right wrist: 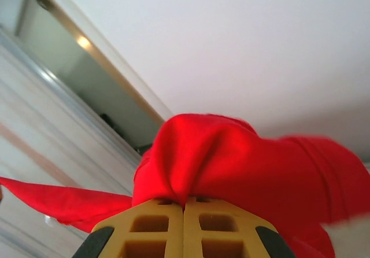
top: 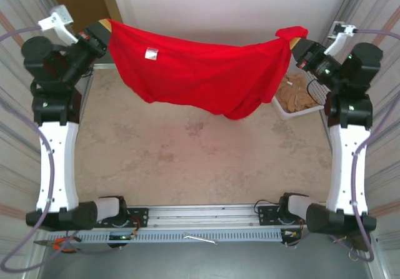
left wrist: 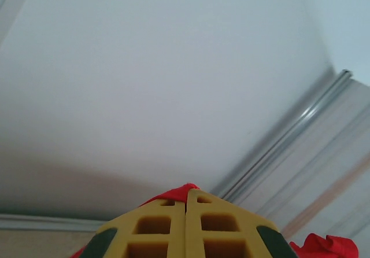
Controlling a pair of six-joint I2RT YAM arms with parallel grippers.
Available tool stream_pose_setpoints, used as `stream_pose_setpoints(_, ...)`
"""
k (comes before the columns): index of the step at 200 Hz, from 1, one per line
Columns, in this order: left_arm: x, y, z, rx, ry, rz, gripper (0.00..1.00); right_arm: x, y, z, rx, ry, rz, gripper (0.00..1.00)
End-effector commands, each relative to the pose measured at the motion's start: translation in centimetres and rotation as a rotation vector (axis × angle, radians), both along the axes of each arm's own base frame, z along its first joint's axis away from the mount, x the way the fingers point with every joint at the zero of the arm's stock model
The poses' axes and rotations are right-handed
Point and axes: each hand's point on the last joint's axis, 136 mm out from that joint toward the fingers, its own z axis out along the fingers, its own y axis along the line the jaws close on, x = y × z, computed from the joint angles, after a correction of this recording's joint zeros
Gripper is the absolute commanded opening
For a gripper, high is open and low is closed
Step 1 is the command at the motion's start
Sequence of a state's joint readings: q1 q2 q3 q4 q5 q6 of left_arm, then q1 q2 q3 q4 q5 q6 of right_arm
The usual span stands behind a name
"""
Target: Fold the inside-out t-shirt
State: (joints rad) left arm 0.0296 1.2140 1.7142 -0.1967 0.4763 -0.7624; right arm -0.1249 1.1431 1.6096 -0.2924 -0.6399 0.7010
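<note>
The bright red t-shirt (top: pixel 206 72) hangs stretched in the air across the back of the table, sagging in the middle, with a small white patch (top: pixel 150 54) near its left end. My left gripper (top: pixel 106 26) is shut on the shirt's left end; in the left wrist view the yellow jaws (left wrist: pixel 185 195) are pressed together with a sliver of the red t-shirt (left wrist: pixel 176 193) poking out. At the other end my right gripper (top: pixel 292 41) is shut on the shirt, and a bunch of the red t-shirt (right wrist: pixel 231 159) bulges over my right gripper (right wrist: pixel 184 201).
A white tray (top: pixel 284 111) holding tan-beige cloth (top: pixel 297 94) sits at the back right of the table, just under the shirt's right end. The beige tabletop (top: pixel 200 160) lies below the hanging shirt. Corrugated walls stand close on both sides.
</note>
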Motion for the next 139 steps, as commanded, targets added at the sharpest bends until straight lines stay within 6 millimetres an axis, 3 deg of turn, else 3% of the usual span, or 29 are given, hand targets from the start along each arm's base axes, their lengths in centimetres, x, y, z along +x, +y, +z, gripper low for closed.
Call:
stream_pose_setpoints(1,-2.4,-0.3,1.1,-0.024,-0.008,-0.033,0.0,-4.9,0.9,4.4,0.044,-0.1,0.037,0.0)
stream_pose_setpoints(21,-2.6,-0.3,0.2,-0.017,0.023,-0.033,0.0,-6.2,1.2,5.2,0.06,-0.116,0.05,0.0)
stream_pose_setpoints(47,-1.2,0.4,-2.2,-0.033,0.091,-0.021,0.0,-6.8,1.4,6.0,0.077,-0.13,0.062,0.0)
stream_pose_setpoints(76,1.6,1.1,-5.5,-0.037,0.181,-0.008,0.0,-5.4,1.2,5.9,0.071,-0.118,0.057,0.0)
stream_pose_setpoints(98,4.6,1.4,-9.4,-0.025,0.272,-0.003,0.0,-2.2,1.4,3.6,0.065,-0.057,0.056,0.0)
stream_pose_setpoints(139,11.1,1.9,-16.6,-0.02,0.419,0.0,0.0,7.1,3.7,-2.7,0.029,0.089,0.083,0.0)
